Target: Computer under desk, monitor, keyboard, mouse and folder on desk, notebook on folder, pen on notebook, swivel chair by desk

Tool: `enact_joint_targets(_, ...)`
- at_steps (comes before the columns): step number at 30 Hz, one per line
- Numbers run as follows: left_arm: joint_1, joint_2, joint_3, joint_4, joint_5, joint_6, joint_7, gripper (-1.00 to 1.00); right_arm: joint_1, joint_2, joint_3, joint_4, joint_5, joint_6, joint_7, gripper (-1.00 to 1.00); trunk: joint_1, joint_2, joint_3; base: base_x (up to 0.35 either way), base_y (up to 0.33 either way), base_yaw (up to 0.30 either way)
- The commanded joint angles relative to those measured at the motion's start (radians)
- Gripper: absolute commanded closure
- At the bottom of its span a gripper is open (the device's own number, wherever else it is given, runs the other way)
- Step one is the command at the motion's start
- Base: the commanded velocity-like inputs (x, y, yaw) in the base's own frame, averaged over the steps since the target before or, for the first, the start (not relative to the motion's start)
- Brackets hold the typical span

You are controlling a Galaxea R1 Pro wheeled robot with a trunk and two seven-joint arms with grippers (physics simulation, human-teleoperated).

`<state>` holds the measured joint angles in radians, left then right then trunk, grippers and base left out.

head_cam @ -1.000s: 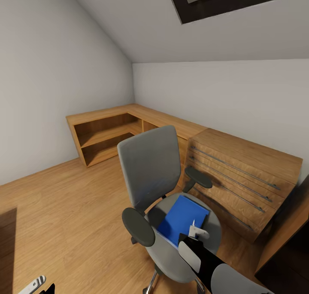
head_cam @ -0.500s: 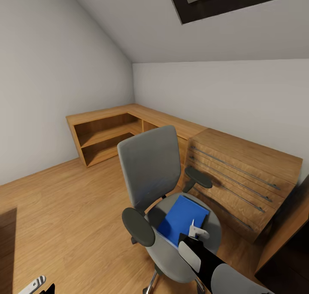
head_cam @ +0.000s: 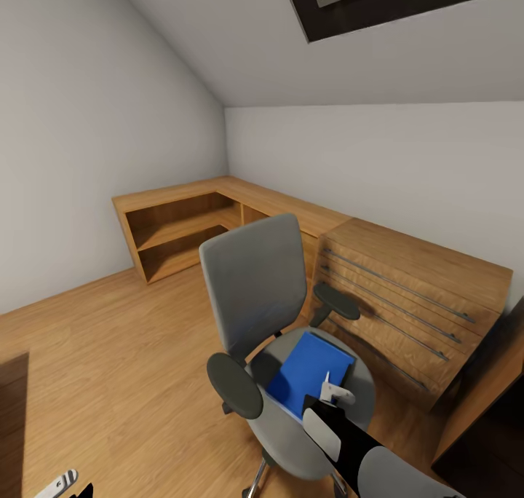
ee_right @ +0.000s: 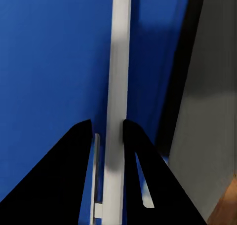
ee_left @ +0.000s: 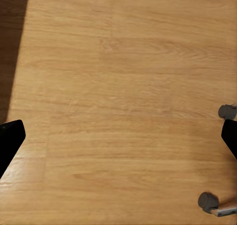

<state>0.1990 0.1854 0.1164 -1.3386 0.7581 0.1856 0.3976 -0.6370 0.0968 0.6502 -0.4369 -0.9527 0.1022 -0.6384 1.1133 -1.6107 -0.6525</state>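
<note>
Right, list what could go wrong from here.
1. The thin pen sits between the right claw tips above the folder. The grip looks slim, so it could slip onto the seat or floor.
2. The folder is still on the swivel chair, which stands on castors. A push there may roll it toward the wooden dresser.
3. The open left claw hangs low near those castors and might catch one.

My right claw (ee_right: 107, 129) is clamped on a thin white pen (ee_right: 117, 87), arm stretched forward; my left claw (ee_left: 118, 136) hangs low, fingers spread wide.
</note>
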Motion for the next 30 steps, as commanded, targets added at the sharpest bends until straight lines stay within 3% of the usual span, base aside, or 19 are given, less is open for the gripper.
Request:
enact_joint_targets(1, 0.000, 0.000, 0.000, -0.001, 0.006, 0.004, 0.005, -1.00, -0.001, -0.001, 0.006, -0.001, -0.001, 0.007, -0.006, 1.00, -0.004, 0.007, 0.002, 0.000, 0.000, 0.000)
enact_joint_targets(7, 0.000, 0.000, 0.000, 0.002, 0.006, 0.004, 0.004, -1.00, -0.001, -0.006, 0.004, -0.032, -0.001, 0.009, -0.009, 1.00, -0.027, 0.049, 0.021, 0.000, 0.000, 0.000)
enact_joint_targets(10, 0.000, 0.000, -0.002, 0.009, 0.006, 0.005, 0.005, -1.00, 0.000, -0.026, 0.003, -0.114, -0.004, 0.027, -0.013, 1.00, -0.038, 0.070, 0.031, 0.000, 0.000, 0.000)
enact_joint_targets(13, 0.000, 0.000, -0.008, 0.026, 0.004, 0.006, 0.006, -1.00, 0.004, -0.067, 0.003, -0.229, -0.007, 0.097, -0.024, 1.00, -0.050, 0.091, 0.040, 0.000, 0.000, 0.000)
enact_joint_targets(14, 0.000, 0.000, -0.010, 0.031, 0.003, 0.006, 0.007, -1.00, 0.017, -0.103, 0.003, -0.319, -0.010, 0.144, -0.036, 1.00, -0.054, 0.098, 0.043, 0.000, 0.000, 0.000)
enact_joint_targets(16, 0.000, 0.000, -0.011, 0.034, 0.003, 0.006, 0.007, -1.00, 0.048, -0.149, 0.002, -0.429, -0.020, 0.174, -0.056, 1.00, -0.061, 0.112, 0.049, 0.000, 0.000, 0.000)
enact_joint_targets(17, 0.000, 0.000, -0.013, 0.036, 0.003, 0.006, 0.008, -1.00, 0.111, -0.230, 0.002, -0.644, -0.066, 0.198, -0.131, 1.00, -0.065, 0.119, 0.053, -0.128, 0.000, 0.000)
enact_joint_targets(18, 0.000, 0.000, -0.016, 0.036, 0.003, 0.005, 0.008, -1.00, 0.128, -0.259, 0.003, -0.725, -0.090, 0.203, -0.181, 1.00, -0.069, 0.126, 0.056, -0.231, 0.000, 0.000)
enact_joint_targets(20, 0.000, 0.000, -0.022, 0.037, 0.003, 0.005, 0.008, -1.00, 0.144, -0.281, 0.003, -0.799, -0.112, 0.206, -0.231, 1.00, -0.077, 0.140, 0.062, -0.275, 0.000, 0.000)
enact_joint_targets(30, 0.000, 0.000, -0.029, 0.037, 0.001, 0.005, 0.008, -1.00, 0.164, -0.291, 0.005, -0.868, -0.127, 0.206, -0.270, 1.00, -0.115, 0.210, 0.093, -0.330, -0.031, 0.000)
